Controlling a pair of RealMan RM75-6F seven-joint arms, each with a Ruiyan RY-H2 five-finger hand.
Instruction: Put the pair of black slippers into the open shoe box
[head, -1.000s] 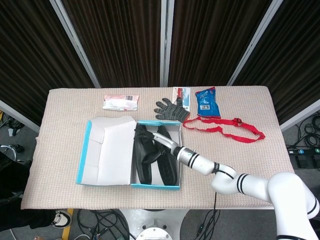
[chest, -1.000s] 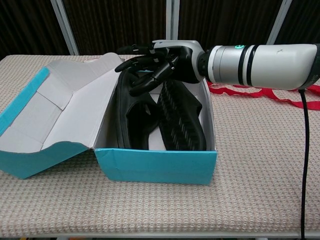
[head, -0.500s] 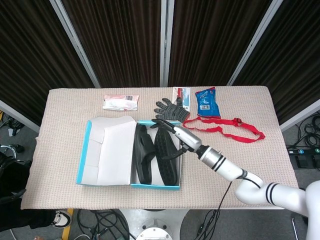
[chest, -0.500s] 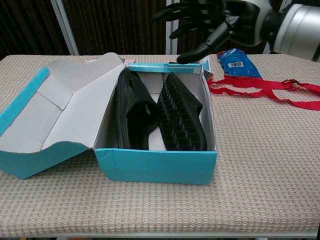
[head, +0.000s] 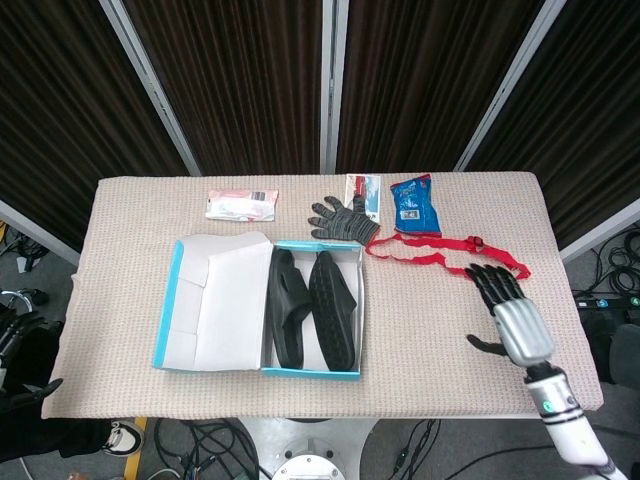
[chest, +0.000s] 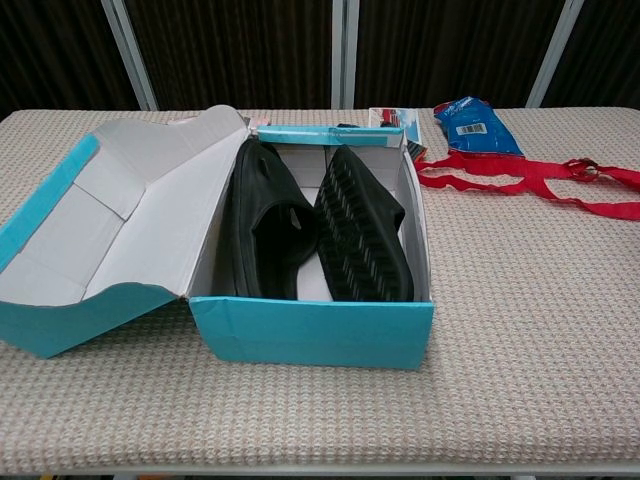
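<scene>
Both black slippers lie side by side inside the open teal shoe box (head: 166, 320) (chest: 310, 338). The left slipper (head: 288, 310) (chest: 268, 225) lies strap up, and the right slipper (head: 333, 305) (chest: 362, 225) lies with its ribbed sole up. The box lid (head: 215, 300) (chest: 120, 215) is folded open to the left. My right hand (head: 512, 315) hovers over the table's right side, far from the box, fingers spread and holding nothing. It appears only in the head view. My left hand is partly in view at the left edge of the head view.
Along the back edge lie a white-pink packet (head: 241, 203), a black glove (head: 343, 217), a small card (head: 364, 192) and a blue snack bag (head: 412, 205) (chest: 472, 125). A red strap (head: 450, 258) (chest: 530, 175) trails across the right side near my right hand.
My right hand has lifted out of the box, let go of the slippers and pulled back to the right side of the table. Both slippers now lie in the box.
</scene>
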